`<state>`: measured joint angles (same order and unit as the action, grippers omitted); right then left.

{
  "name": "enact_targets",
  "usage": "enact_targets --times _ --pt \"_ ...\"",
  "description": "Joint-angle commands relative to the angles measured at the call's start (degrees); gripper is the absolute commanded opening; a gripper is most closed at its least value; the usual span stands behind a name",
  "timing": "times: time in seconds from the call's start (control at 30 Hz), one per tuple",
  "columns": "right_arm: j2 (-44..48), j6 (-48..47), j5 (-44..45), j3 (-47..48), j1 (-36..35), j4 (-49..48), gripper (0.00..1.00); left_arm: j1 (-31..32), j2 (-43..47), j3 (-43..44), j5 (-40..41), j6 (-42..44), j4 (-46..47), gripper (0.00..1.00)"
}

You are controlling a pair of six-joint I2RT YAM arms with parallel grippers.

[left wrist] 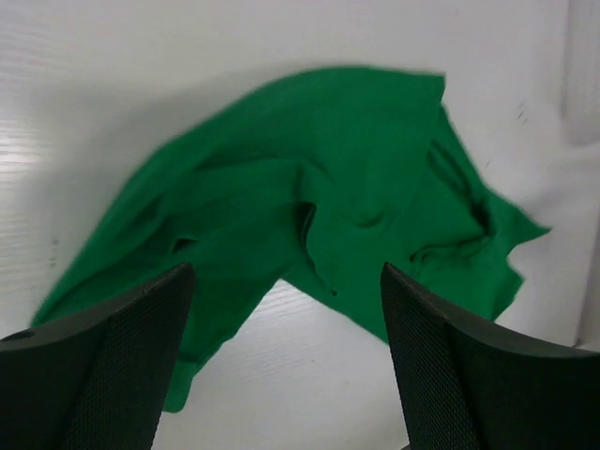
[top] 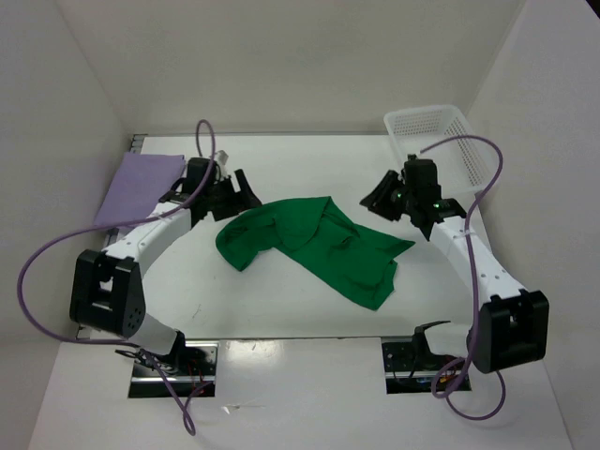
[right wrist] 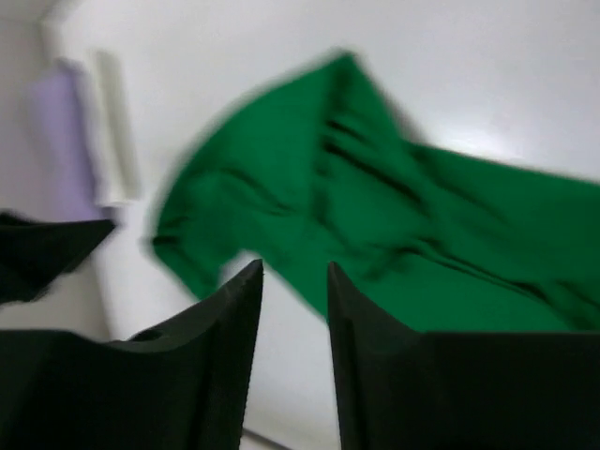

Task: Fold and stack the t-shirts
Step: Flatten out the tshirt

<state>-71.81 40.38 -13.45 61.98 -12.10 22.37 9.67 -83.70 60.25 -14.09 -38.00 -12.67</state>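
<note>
A bright green t-shirt lies crumpled and unfolded in the middle of the table; it also fills the left wrist view and the right wrist view. A lavender t-shirt lies flat at the back left, seen blurred in the right wrist view. My left gripper hovers at the green shirt's left end, jaws wide open and empty. My right gripper hangs above the shirt's right side, its jaws a narrow gap apart with nothing between them.
A white lattice basket stands at the back right corner, behind the right arm. White walls close in the table on three sides. A pale strip lies beside the lavender shirt, too blurred to identify.
</note>
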Motion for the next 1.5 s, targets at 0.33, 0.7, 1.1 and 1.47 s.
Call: enact_targets --times 0.33,0.7,1.1,1.47 --pt "3.5 6.3 22.3 -17.0 5.2 7.8 0.64 15.9 -17.9 8.6 6.1 7.9 -2.4 0.94" --pt "-2.5 8.1 26.5 -18.7 11.1 4.6 0.65 18.1 -24.0 9.2 2.9 5.0 2.2 0.78" --pt "-14.2 7.6 22.6 -16.7 13.5 -2.8 0.55 19.8 -27.2 8.7 -3.9 0.0 6.0 0.46" --pt "-3.8 7.6 18.7 -5.7 5.9 -5.7 0.00 2.4 -16.2 9.4 -23.3 -13.6 12.4 0.10"
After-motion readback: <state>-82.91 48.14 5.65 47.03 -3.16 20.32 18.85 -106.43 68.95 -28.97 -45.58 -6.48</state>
